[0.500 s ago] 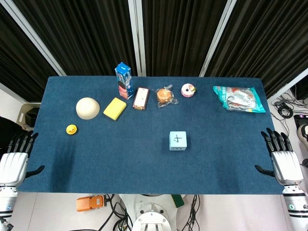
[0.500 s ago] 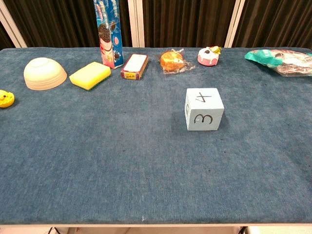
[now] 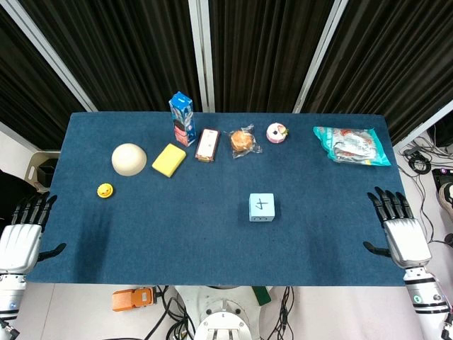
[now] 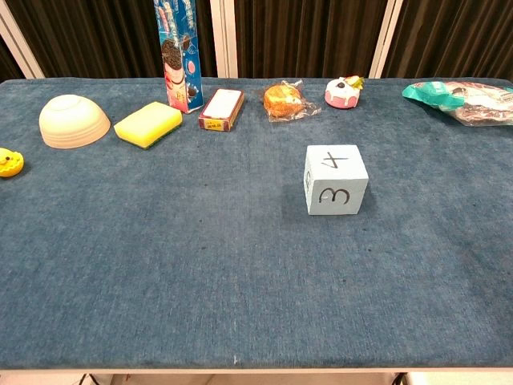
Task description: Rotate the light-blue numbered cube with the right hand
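The light-blue numbered cube (image 3: 262, 207) sits on the blue table (image 3: 177, 227) right of centre, with a 4 on top. In the chest view the cube (image 4: 336, 180) shows a 3 on its front face. My right hand (image 3: 400, 234) hovers over the table's right edge, well to the right of the cube, fingers spread and holding nothing. At the table's left edge my left hand (image 3: 23, 237) is also open and holds nothing. Neither hand appears in the chest view.
Along the back stand a cookie box (image 3: 182, 117), a small red-brown box (image 3: 207, 144), a wrapped bun (image 3: 243, 141), a pink toy (image 3: 276, 132) and a snack bag (image 3: 351, 145). A cream bowl (image 3: 129, 159), yellow sponge (image 3: 168, 159) and yellow duck toy (image 3: 105, 190) lie at left.
My right hand has moved a little leftward, in over the table's right edge. The cube and the left hand have not moved.
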Motion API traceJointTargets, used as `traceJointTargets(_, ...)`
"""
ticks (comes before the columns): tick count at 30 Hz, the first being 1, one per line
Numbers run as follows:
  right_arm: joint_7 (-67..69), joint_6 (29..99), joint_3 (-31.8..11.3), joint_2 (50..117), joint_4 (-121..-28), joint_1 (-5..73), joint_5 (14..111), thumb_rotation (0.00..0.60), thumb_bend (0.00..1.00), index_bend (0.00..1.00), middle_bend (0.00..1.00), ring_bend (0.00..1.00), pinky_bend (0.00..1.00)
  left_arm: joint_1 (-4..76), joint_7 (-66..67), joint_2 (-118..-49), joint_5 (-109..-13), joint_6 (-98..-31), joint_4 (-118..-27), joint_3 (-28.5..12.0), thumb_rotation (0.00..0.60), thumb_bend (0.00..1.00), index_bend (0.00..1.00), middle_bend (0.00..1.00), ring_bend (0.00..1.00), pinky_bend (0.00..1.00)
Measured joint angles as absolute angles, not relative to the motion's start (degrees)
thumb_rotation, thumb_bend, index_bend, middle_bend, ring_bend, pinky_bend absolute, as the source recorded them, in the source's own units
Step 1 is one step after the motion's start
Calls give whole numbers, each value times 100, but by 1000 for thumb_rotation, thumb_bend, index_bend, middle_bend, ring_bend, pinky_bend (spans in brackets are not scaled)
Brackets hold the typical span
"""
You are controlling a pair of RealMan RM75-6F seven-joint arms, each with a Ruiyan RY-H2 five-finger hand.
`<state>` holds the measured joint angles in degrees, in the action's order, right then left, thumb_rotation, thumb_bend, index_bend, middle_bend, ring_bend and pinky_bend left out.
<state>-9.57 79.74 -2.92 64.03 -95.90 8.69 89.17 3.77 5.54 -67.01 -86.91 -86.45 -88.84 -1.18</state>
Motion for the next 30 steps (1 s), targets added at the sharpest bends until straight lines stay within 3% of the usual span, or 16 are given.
traceJointTargets(2,-1214,7836,-327,6430,-9714,976,8893,600,18,0,0,56,194,386,537,-6713,-8729,-8658,-8858,-116,600,0,0,0,0,0)
traceJointTargets(6,-1749,7462,-501,6574,-10024,1275,8641,598,19,0,0,534,707,397,503,-6729,-8769,-8664,-8818,-110,600,0,0,0,0,0)
traceJointTargets(9,-2223,7077,-648,6665,-10302,1542,8260,573,19,0,4,661,841,397,486,-6724,-8792,-8689,-8804,-112,600,0,0,0,0,0)
traceJointTargets(19,-5110,6450,-1034,7328,-11017,2699,5900,562,19,0,74,796,989,384,389,-6748,-8863,-8746,-8674,-97,600,0,0,0,0,0)
traceJointTargets(23,-6302,6577,-1156,7955,-11171,3390,4683,559,19,0,102,814,1000,370,292,-6796,-8857,-8756,-8541,-92,600,0,0,0,0,0)
traceJointTargets(30,-7103,7162,-1424,8907,-11237,4389,3389,560,19,0,133,828,1000,353,121,-6916,-8829,-8754,-8279,-90,600,0,0,0,0,0)
